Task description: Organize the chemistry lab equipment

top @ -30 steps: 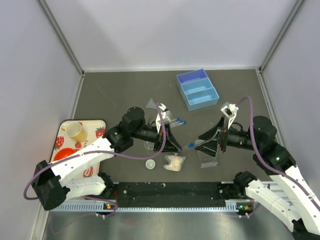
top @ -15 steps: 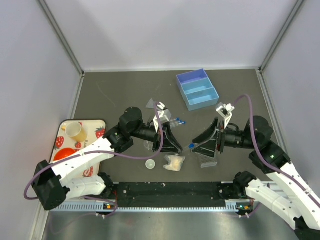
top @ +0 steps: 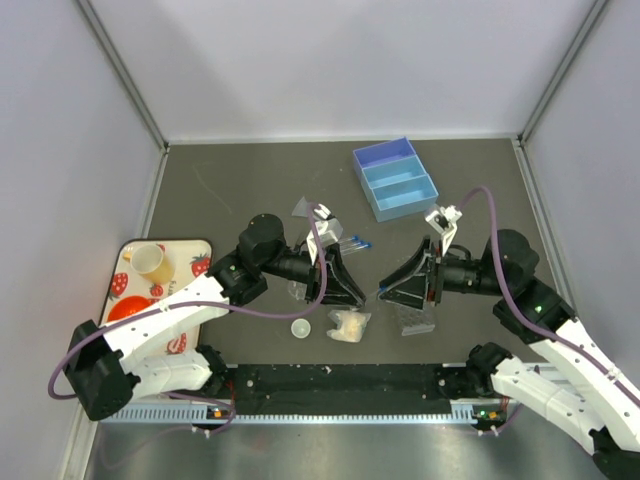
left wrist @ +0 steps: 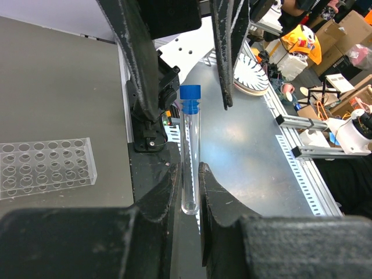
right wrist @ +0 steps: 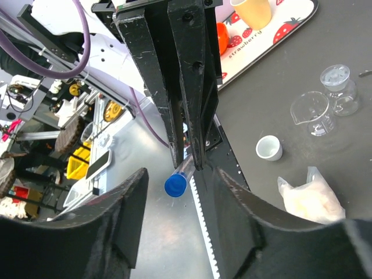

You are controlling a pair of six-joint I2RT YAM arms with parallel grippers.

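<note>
Our left gripper (left wrist: 189,185) stays clamped on the blue-capped tube (left wrist: 190,145), held up over the table (top: 240,190). Our right gripper (right wrist: 179,195) has moved in & its jaws have narrowed either side of the cap, not yet pinching, so we judge a handover is near. From above we barely see the tube btwn the grippers. The rack (left wrist: 46,165) is cut off at the left wrist view's edge.

We stretch both arms inward, forearms low and level, grippers meeting tip to tip. Our left gripper (left wrist: 189,171) pinches a blue-capped tube (left wrist: 190,133) between nearly closed fingers. Our right gripper (right wrist: 179,171) faces it, jaws parted around the capped end, with gaps on both sides.
</note>
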